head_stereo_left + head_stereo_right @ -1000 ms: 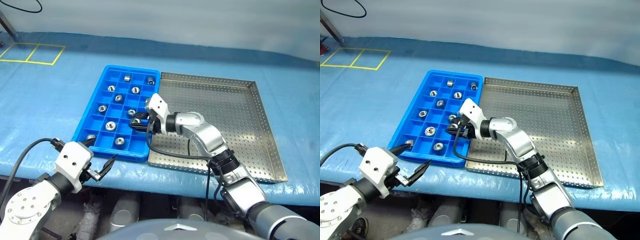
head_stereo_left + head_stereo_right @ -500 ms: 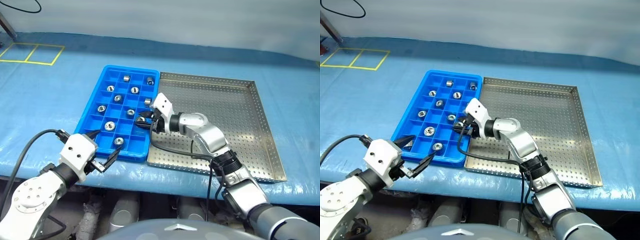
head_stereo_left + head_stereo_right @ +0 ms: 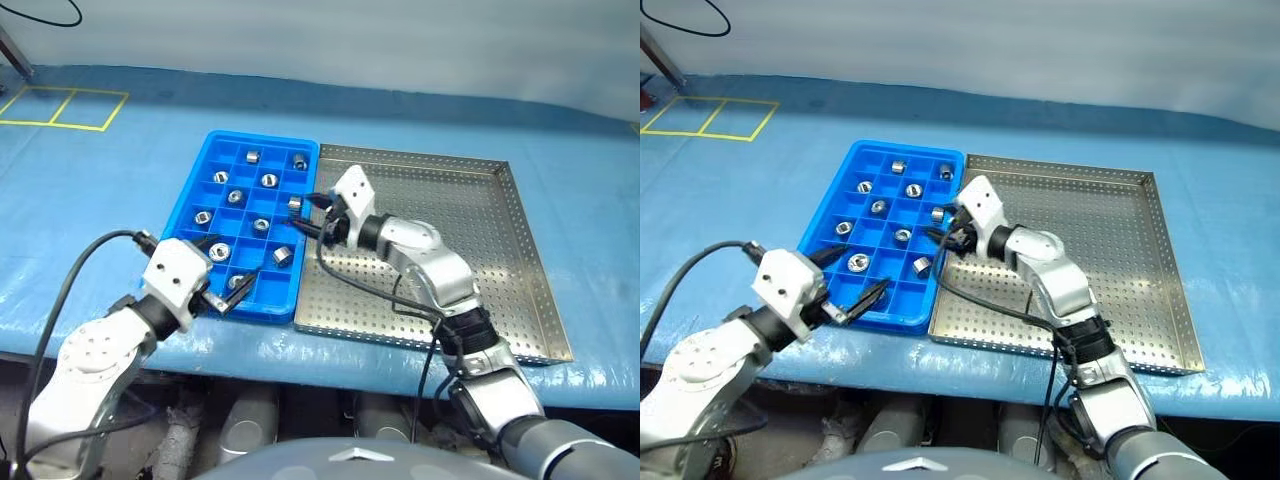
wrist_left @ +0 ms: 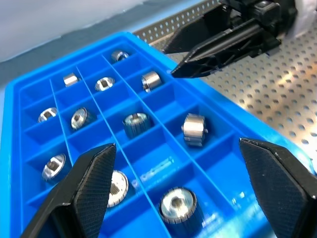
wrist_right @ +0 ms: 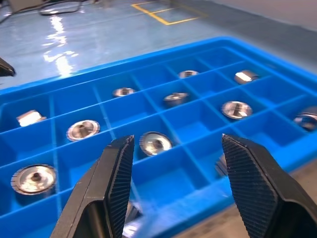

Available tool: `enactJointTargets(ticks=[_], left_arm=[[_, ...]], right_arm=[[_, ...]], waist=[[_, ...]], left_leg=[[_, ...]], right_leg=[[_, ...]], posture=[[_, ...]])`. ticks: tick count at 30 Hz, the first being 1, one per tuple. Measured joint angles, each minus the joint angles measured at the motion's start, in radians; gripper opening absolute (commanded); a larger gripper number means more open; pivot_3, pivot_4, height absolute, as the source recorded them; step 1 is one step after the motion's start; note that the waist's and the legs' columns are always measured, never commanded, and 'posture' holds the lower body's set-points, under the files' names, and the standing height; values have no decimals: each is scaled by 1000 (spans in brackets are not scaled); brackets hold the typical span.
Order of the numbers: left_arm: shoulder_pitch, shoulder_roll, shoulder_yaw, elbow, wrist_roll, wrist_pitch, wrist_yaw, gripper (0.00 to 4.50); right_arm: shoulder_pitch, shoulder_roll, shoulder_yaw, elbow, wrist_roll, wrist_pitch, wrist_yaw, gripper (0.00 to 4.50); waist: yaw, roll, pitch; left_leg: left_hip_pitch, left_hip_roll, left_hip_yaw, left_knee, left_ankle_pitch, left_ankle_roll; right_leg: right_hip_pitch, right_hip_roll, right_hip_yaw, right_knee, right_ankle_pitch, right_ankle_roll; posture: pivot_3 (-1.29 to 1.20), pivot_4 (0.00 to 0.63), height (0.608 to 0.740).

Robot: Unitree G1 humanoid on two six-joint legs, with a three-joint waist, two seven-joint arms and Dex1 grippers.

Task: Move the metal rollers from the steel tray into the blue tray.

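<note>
Nearest us, left gripper (image 3: pixel 228 283) has crept over the blue tray's (image 3: pixel 188 195) front edge, fingers spread wide. Beyond it, right gripper (image 3: pixel 310 214) has let go, fingers parted and empty; metal rollers (image 3: pixel 282 256) sit in compartments, steel tray (image 3: pixel 450 240) bare.

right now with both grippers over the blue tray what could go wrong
The left gripper, open, hangs low over the blue tray's near compartments; dropping further could knock a metal roller out of its cell. The right gripper, open, sits at the rim between the blue tray and the steel tray; a careless swing might clip that rim. Both arms crowd one corner, so their fingers could collide.
</note>
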Motion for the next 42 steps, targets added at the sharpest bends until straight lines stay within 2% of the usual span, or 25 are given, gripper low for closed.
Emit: enactJointTargets(ticks=[4, 11, 14, 17, 26, 42], left_arm=[[-96, -29, -79, 121, 39, -74, 4, 4336], [-242, -71, -128, 304, 69, -145, -8, 4336], [-263, -87, -136, 346, 68, -164, -19, 4336], [-262, -87, -144, 357, 68, -169, -33, 4336], [-241, -59, -144, 357, 54, -174, -94, 4336], [-230, -55, -145, 357, 53, -171, -118, 4336]], right_arm=[[89, -103, -76, -42, -27, -1, -44, 2953], [191, -206, -190, -112, -25, 26, -70, 2953], [229, -227, -234, -127, 8, 29, -58, 3533], [242, -224, -256, -127, 32, 23, -54, 4451], [248, -223, -261, -128, 58, -23, 1, 4481], [225, -252, -224, -120, 75, -59, 92, 4481]], waist=[[-16, 0, 0], [-73, 1, 0], [-96, 1, 0], [-115, 1, 0], [-124, 1, 0], [-112, 1, 0]], left_leg=[[-1, 0, 1, 0, 0, 0], [-1, 1, 3, 0, -1, 2], [-1, 1, 4, 1, -1, 3], [0, 1, 6, 1, -2, 4], [2, 1, 11, 2, -3, 6], [2, 1, 12, 3, -3, 7]], right_leg=[[-2, 0, 0, 0, 1, 1], [-2, 1, 2, 0, 2, 4], [-1, 1, 3, 0, 3, 5], [-2, 2, 6, 0, 4, 6], [-2, 2, 12, 0, 3, 15], [-2, 2, 13, 0, 6, 10]], posture=[[-49, 150, 740], [-142, 150, 740], [-163, 150, 740], [-166, 150, 740], [-123, 150, 740], [-119, 150, 740]])
